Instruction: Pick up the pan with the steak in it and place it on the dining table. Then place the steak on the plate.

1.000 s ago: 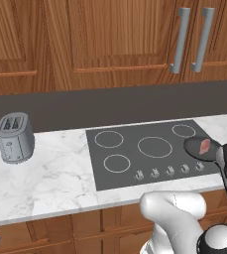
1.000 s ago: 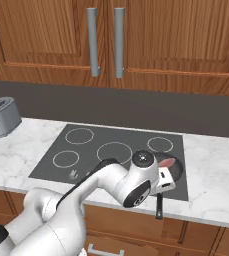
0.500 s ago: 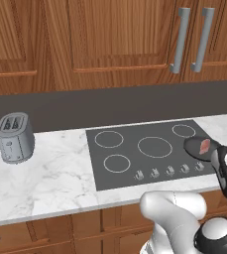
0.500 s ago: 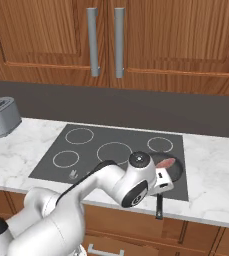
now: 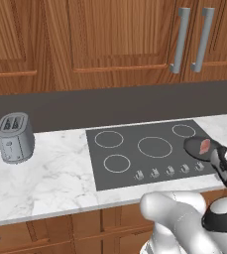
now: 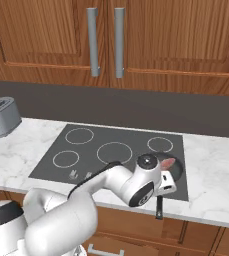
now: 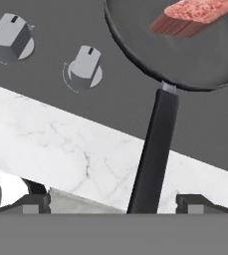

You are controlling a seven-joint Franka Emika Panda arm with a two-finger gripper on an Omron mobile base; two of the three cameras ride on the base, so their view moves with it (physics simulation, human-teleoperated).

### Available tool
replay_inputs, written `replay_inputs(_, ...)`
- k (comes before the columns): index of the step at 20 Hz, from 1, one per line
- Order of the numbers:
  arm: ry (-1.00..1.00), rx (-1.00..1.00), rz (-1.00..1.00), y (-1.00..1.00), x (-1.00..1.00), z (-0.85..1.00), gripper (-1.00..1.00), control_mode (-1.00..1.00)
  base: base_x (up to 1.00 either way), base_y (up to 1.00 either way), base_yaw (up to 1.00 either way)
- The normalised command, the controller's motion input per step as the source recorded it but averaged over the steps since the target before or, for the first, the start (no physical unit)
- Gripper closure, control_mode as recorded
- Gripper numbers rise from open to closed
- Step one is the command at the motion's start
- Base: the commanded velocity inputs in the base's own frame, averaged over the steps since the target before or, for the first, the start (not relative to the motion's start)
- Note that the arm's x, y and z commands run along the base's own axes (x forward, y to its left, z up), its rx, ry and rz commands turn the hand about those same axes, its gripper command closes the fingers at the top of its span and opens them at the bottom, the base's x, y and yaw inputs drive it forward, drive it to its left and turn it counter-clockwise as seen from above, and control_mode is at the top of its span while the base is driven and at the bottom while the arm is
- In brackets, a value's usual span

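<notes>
Task progress: early. The marble tabletop carried the cooktop, at whose lower-right corner in both base views the pan sat with the steak in it; no lifting was evident, so carrying, setting down and plating all appeared to remain. The hand view alone showed the pan's handle running down between the spread tips of the end effector, not yet pinched, beside two knobs. The left base view added a toaster at left.

Glossy white rounded arm, dark joint caps, small dark fingertips.
</notes>
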Motion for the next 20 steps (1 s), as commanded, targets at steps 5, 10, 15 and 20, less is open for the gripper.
replay_inputs(5,0.03,0.08,-0.01,-0.24,0.2,-0.1,-1.0,-1.0,0.0,0.0,0.0)
replay_inputs(10,0.01,0.02,0.0,-0.09,0.06,-0.01,-1.0,-1.0,0.0,0.0,0.0)
replay_inputs(15,0.0,0.0,0.0,0.0,0.0,-0.07,-1.0,-1.0,0.0,0.0,0.0)
replay_inputs(20,0.03,0.0,-0.01,-0.03,0.03,-0.22,-1.0,-1.0,0.0,0.0,0.0)
